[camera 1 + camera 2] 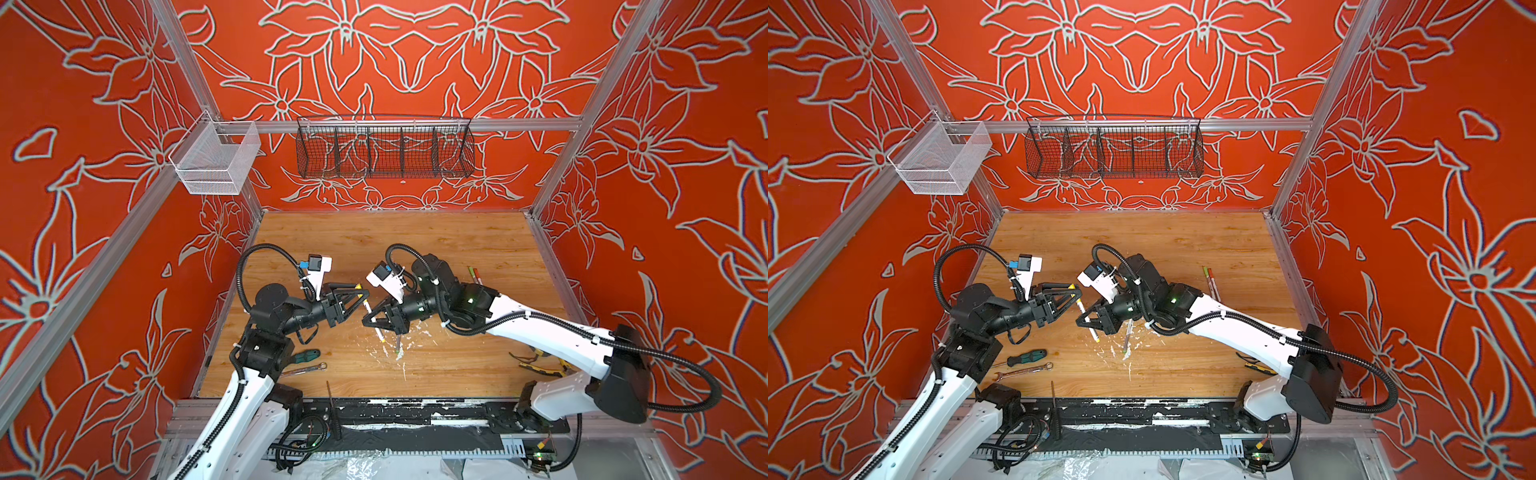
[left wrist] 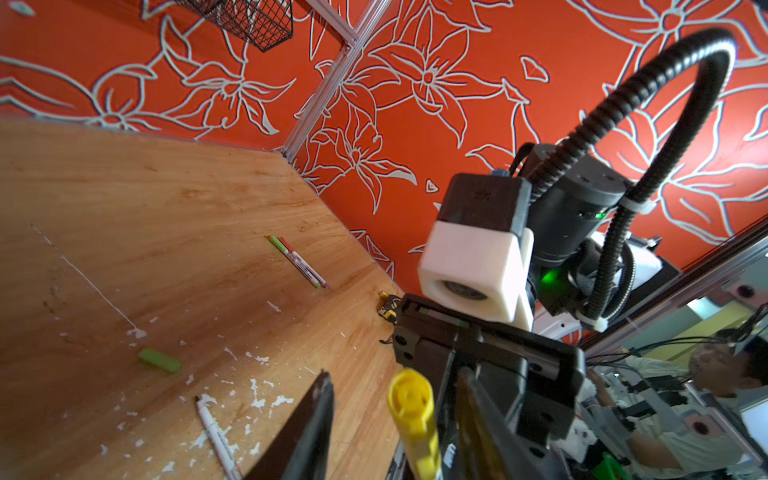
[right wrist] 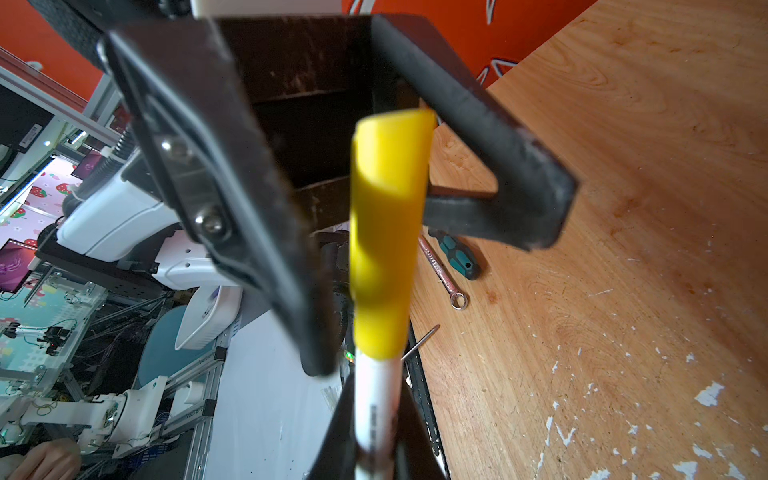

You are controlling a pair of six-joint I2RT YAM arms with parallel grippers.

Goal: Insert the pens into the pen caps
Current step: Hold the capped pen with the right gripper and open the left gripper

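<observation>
Right gripper (image 1: 374, 322) clamps pen (image 3: 376, 399) mid-barrel, lifted over worktop (image 1: 415, 249) centre, long axis slanting toward back edge and left gripper (image 2: 395, 382). Yellow cap (image 3: 386, 232) sits coaxial on pen's far end, between left jaws standing apart, gap visible one side. White barrel, stubby cap; seating depth unclear, likely needs axial push.

Yellow cap (image 3: 386, 232) seemingly seated on white pen (image 3: 376, 411), green cap (image 2: 160, 360) lying loose

You get bright, even light with soft shadows in both top views; wrist views bend at edges (the near yellow cap (image 3: 386, 232) blurs).
</observation>
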